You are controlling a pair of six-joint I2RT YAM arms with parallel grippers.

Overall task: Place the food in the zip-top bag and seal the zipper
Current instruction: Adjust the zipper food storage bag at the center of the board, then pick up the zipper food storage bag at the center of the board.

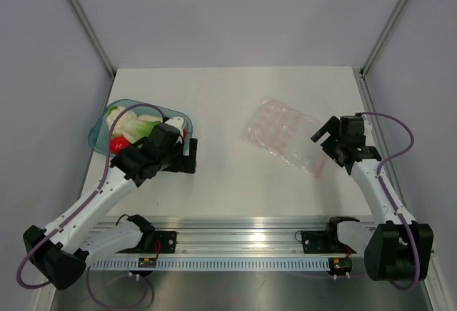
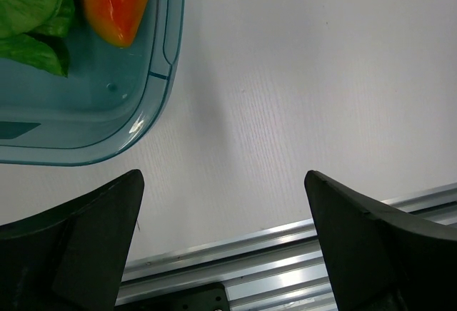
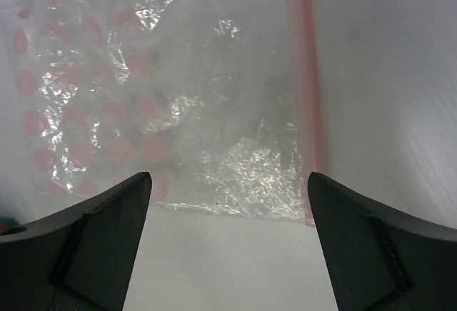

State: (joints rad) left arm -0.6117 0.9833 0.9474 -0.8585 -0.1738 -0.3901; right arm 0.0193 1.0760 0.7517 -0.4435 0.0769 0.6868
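Jaws wide on both arms, right over crinkly pink-dotted zip-top bag (image 3: pixel 178 111), left by glossy translucent teal bowl (image 2: pixel 86 125).

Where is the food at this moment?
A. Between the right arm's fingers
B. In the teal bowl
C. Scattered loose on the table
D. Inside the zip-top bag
B: the food is piled in the teal bowl at the left, while the zip-top bag lies flat on the table with nothing in it.
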